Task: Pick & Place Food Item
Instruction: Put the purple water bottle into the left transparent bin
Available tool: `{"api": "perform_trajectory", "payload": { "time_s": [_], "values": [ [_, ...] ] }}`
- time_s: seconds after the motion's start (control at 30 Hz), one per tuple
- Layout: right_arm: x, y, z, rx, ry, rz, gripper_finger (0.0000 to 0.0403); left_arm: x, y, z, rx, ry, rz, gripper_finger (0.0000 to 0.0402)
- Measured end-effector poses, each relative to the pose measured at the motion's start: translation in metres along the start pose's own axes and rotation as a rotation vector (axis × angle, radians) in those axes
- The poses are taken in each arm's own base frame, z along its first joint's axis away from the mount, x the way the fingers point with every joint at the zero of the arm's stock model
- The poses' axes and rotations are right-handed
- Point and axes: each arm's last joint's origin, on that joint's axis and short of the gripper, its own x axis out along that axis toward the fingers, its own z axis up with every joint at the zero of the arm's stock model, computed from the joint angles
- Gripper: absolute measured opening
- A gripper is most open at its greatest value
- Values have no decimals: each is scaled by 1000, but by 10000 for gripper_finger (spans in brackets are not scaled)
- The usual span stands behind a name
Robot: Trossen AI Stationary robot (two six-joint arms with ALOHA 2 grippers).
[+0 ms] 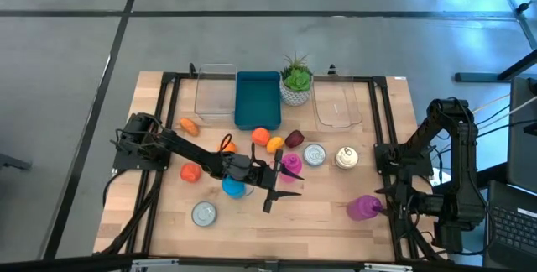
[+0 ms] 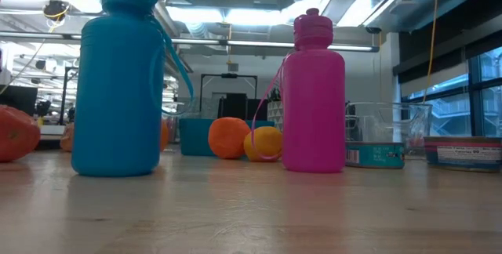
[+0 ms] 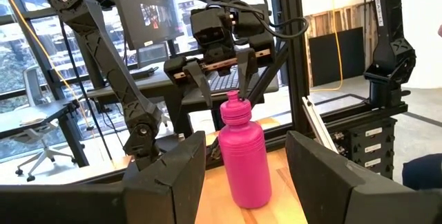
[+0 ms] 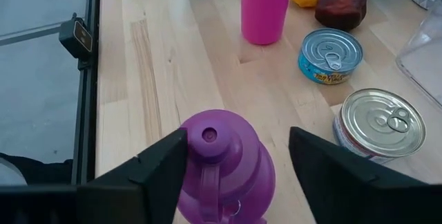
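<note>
Two grippers are mine. My right gripper (image 4: 231, 172) straddles a purple bottle (image 1: 364, 207) at the table's four o'clock, fingers apart around its cap, not clamped. My left gripper (image 1: 277, 177), fingers apart, hangs mid-table beside a pink bottle (image 1: 290, 165); oranges (image 1: 261, 136) lie at its twelve o'clock.

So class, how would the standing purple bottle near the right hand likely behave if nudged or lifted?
The purple bottle stands upright and looks taller than wide, so a high sideways nudge may tip it. Its rounded body would probably roll once down. The smooth plastic-looking surface could slip between the right hand fingers.
</note>
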Motion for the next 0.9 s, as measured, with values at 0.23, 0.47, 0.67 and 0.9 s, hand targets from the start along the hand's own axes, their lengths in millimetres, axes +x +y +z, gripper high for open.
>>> {"api": "perform_trajectory", "payload": {
  "time_s": [0.23,0.47,0.67,0.9],
  "values": [
    [0,0,0,2,0,2,182,0,0,0,0,0,0,192],
    [0,0,0,1,-7,4,125,0,0,0,0,0,0,194],
    [0,0,0,-5,-9,6,76,0,0,0,0,0,0,192],
    [0,1,0,-22,-8,9,57,0,0,0,0,0,0,193]
  ]
}}
